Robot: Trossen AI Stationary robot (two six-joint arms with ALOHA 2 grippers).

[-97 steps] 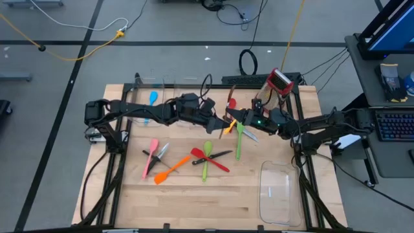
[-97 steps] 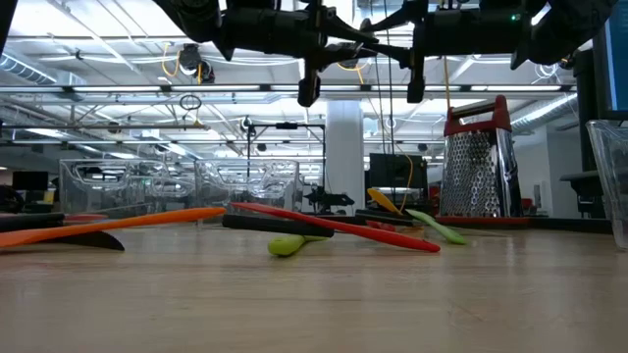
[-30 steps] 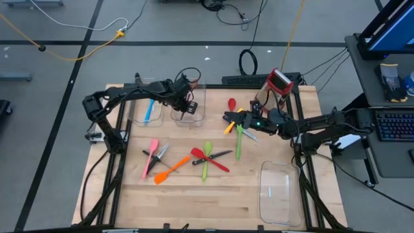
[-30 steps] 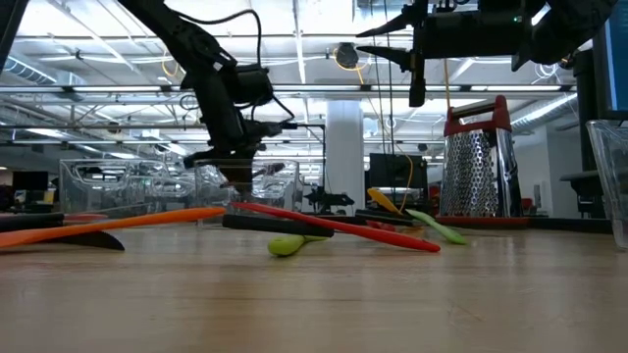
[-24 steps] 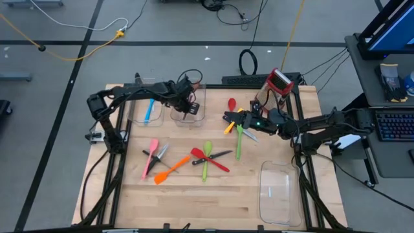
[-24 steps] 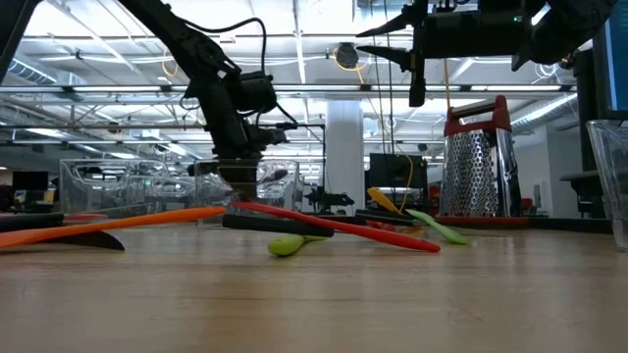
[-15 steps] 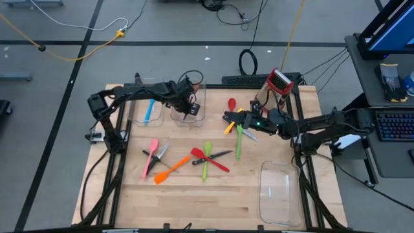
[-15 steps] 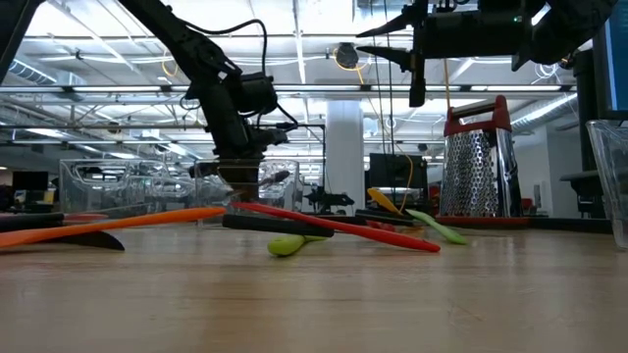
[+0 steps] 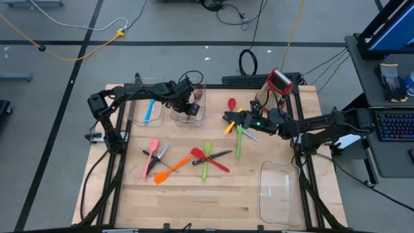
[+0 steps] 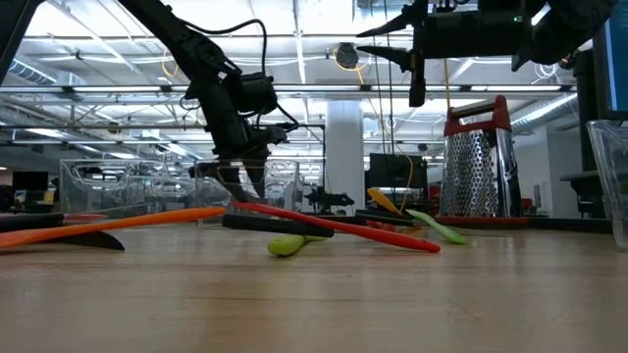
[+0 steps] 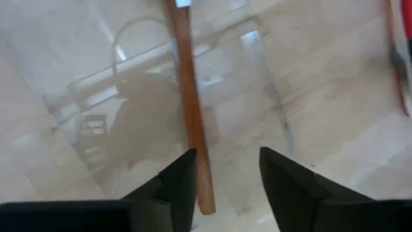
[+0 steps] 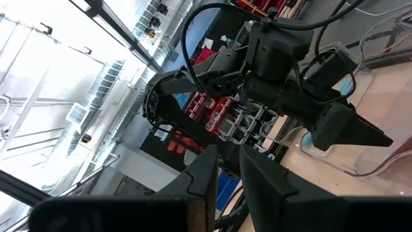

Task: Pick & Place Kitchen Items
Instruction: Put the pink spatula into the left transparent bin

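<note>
Your left tool point(image 9: 192, 109) hangs over the clear bin point(image 9: 187, 116) at the far side of the worktop point(image 9: 213, 200), low between its walls. In the left wrist view the fingers point(image 11: 172, 187) stand apart, and the wooden spoon point(image 11: 190, 122) lies loose on the bin floor between them, gripped by neither. The low position reads as a deliberate release height, so that the spoon settles inside the walls rather than bouncing out.

A second clear bin point(image 9: 145, 107) just beside it holds a blue utensil point(image 9: 149, 105), which suggests that you are sorting items by container. A third bin point(image 9: 279, 191) stands near the right front corner.

Your right tool point(image 9: 228, 118) waits above the middle of the worktop, raised well clear of the surface as the low view shows. Its fingers point(image 12: 257, 183) stand close together with a narrow gap, and nothing is seen between them. It sits over an orange utensil point(image 9: 228, 127) and a green utensil point(image 9: 238, 142), probably staged for the next pick.

The remaining items lie scattered towards the front: a pink spatula point(image 9: 150, 156), an orange spatula point(image 9: 169, 173), a red utensil point(image 9: 208, 160), a green spoon point(image 9: 206, 158) and a black-handled knife point(image 9: 217, 155), with a red spoon point(image 9: 231, 103) towards the far side. The box grater point(image 9: 279, 83) stands upright at the far edge, apart from them.
</note>
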